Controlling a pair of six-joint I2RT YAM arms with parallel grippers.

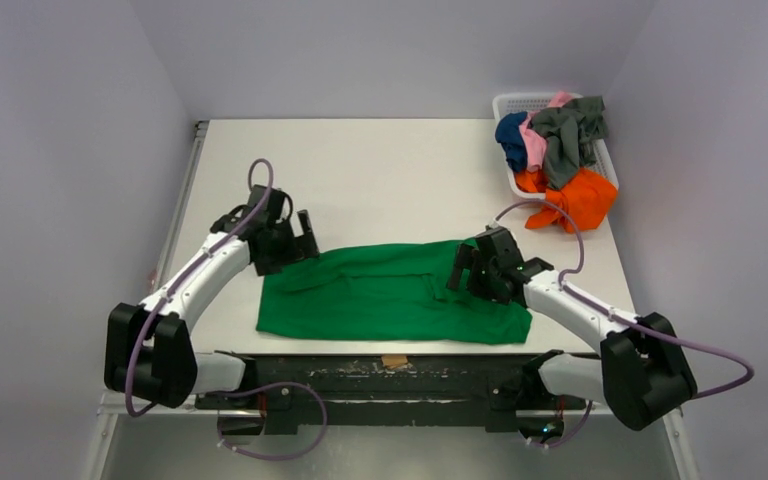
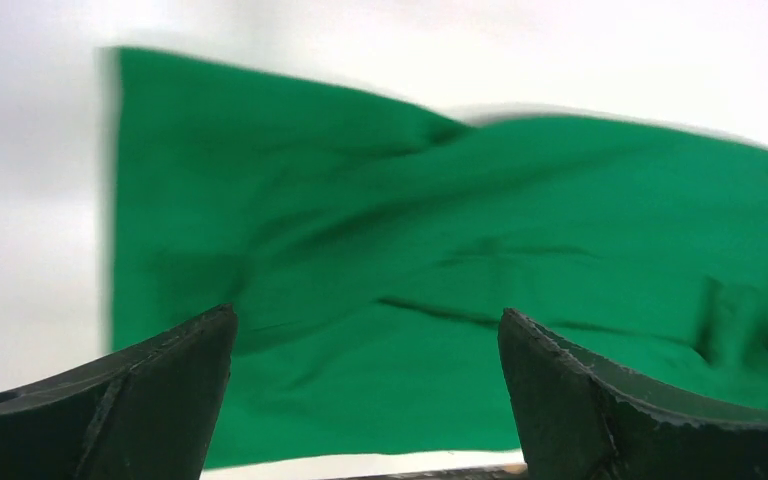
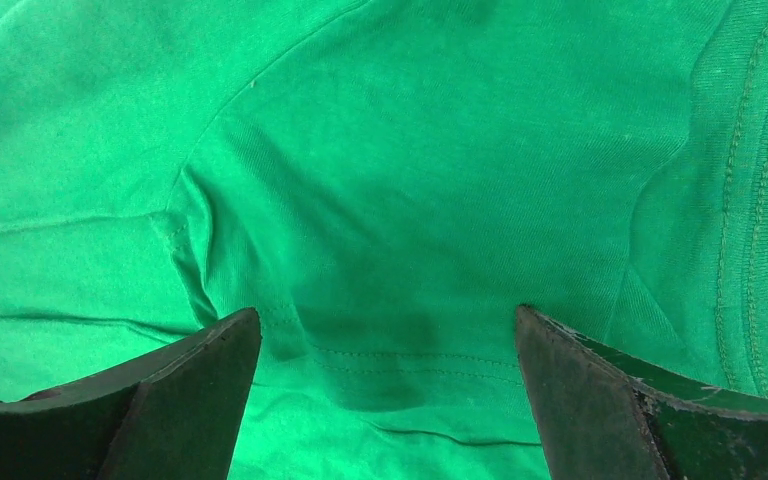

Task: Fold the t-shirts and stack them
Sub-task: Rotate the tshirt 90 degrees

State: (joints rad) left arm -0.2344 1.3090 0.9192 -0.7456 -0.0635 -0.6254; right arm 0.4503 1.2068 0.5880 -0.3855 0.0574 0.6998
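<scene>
A bright green t-shirt [image 1: 390, 295] lies spread and partly folded on the white table [image 1: 380, 170], near the front edge. My left gripper [image 1: 305, 236] hovers open and empty over the shirt's far left corner; in the left wrist view the green cloth [image 2: 460, 260] fills the space past the jaws. My right gripper [image 1: 463, 268] is open and empty low over the shirt's right part, above a stitched hem and sleeve seam [image 3: 400, 360]. Orange [image 1: 575, 197], grey [image 1: 568, 135], pink [image 1: 535, 145] and navy [image 1: 511, 135] shirts are piled in the basket.
The white lattice basket [image 1: 520, 103] stands at the far right corner of the table, with the orange shirt spilling over its near side. Grey walls close in the left, right and back. A small tan tape piece [image 1: 394, 360] sits on the front edge.
</scene>
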